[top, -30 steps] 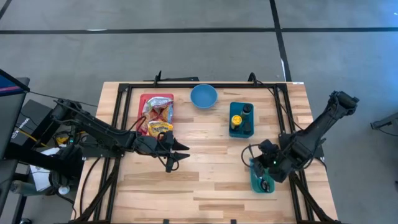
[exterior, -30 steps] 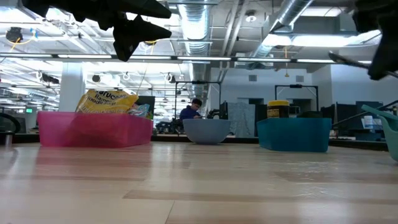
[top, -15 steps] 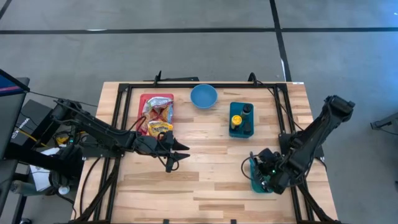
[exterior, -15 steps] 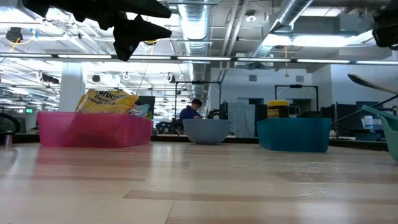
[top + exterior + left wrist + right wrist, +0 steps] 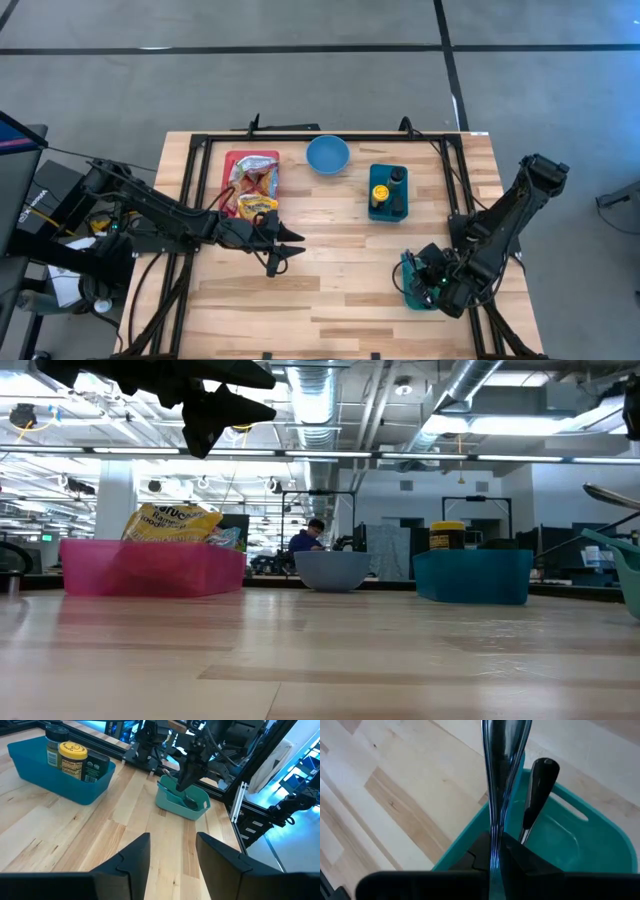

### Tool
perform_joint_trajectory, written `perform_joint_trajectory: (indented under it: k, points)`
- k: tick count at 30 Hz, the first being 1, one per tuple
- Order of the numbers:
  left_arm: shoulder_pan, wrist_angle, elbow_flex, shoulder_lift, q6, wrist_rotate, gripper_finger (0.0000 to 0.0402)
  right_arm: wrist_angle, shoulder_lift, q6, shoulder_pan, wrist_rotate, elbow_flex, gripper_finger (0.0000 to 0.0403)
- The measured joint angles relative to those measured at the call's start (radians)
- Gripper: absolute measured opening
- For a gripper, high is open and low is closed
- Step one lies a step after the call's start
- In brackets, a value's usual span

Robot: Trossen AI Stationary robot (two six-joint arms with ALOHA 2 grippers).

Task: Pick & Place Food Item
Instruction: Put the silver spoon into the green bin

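My right gripper (image 5: pixel 428 284) is shut on a metal spoon (image 5: pixel 501 775) over a teal bin (image 5: pixel 412 292) near the table's right near corner. The spoon also shows in the low view (image 5: pixel 610 495) and the left wrist view (image 5: pixel 192 800). A black-handled utensil (image 5: pixel 536 790) leans in the teal bin (image 5: pixel 570 835). My left gripper (image 5: pixel 285 250) hangs open and empty above the table's middle, its fingers apart in the left wrist view (image 5: pixel 172 855). Snack bags (image 5: pixel 254 180) lie in a pink bin (image 5: pixel 232 160) at the far left. My right gripper pinches the spoon's narrow stem (image 5: pixel 493 840) between its two fingers. The spoon sticks out sideways from the fingers, across them, its wide end (image 5: pixel 505 735) farthest from them. It is lifted clear of the table, above the teal bin's rim.
A blue bowl (image 5: pixel 327 155) stands at the far middle. A blue bin (image 5: pixel 376 205) with a yellow-lidded jar (image 5: pixel 379 190) and a dark bottle (image 5: pixel 397 180) stands right of the middle. A black frame (image 5: pixel 190 200) runs around the table. Bare wood lies between the arms.
My right gripper has gone toward the table's near edge and down with the spoon, coming over the teal bin. It has stayed shut on the spoon.
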Motion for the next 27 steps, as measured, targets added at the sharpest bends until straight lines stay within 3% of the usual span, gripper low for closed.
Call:
perform_joint_trajectory:
  k: [27]
  points:
    - [0.000, 0.000, 0.000, 0.000, 0.000, 0.000, 0.0153, -0.014, 0.077, 0.027, -0.003, -0.046, 0.003, 0.0017]
